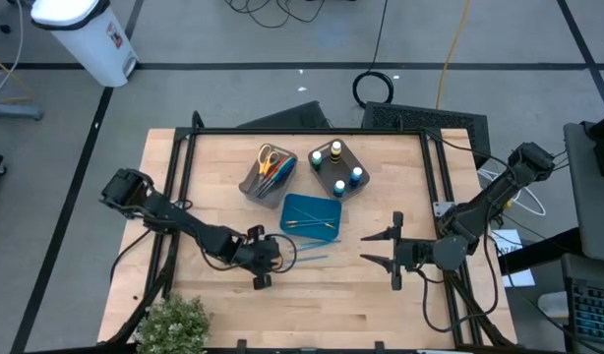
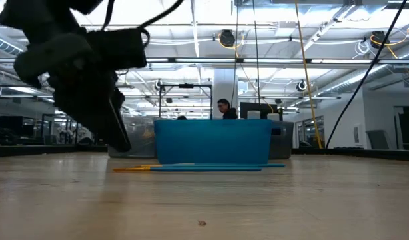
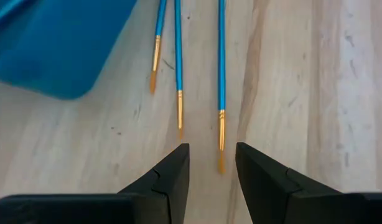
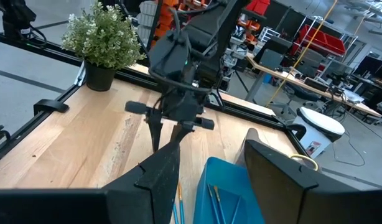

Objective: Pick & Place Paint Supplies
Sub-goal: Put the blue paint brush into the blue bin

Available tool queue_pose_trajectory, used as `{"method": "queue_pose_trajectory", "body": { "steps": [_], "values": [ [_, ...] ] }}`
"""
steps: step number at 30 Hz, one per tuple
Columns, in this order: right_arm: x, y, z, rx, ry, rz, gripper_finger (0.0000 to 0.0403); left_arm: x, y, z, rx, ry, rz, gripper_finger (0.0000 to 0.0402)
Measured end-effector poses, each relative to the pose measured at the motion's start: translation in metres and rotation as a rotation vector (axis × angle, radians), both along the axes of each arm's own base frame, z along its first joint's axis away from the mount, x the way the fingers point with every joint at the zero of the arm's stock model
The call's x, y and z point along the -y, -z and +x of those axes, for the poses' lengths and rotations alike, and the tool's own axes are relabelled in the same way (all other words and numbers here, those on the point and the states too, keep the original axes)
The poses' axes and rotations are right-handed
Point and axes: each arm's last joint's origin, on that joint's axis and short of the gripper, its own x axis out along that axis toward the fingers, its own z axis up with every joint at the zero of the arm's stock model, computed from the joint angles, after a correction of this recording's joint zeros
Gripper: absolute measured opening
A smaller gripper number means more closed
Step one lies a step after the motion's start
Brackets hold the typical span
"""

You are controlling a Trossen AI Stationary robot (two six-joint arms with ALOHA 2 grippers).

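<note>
Three blue brushes (image 3: 221,56) on the table before the spread left gripper (image 3: 213,167); right gripper (image 1: 381,249) likewise spread.

three thin blue brushes (image 3: 221,62) lie flat, side by side, on wood.

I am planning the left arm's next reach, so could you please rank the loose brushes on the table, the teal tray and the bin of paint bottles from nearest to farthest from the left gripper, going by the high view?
From the left gripper:
1. Loose brushes, on the bare wood just beside it.
2. Teal tray, further up the table.
3. Bin of paint bottles, beyond the tray at the back.
</note>
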Motion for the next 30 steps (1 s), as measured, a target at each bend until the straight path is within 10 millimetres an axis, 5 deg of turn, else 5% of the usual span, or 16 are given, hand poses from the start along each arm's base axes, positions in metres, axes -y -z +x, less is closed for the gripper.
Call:
{"method": "queue_pose_trajectory", "body": {
  "steps": [18,30],
  "values": [
    [0.0,0.001,0.0,-0.004,0.0,0.0,0.0171,0.007,0.037,0.003,-0.06,0.047,0.027,0.0131],
    [0.0,0.001,0.0,-0.005,0.0,-0.001,0.0171,0.003,0.038,0.001,-0.107,-0.009,-0.012,0.001]
  ]
}}
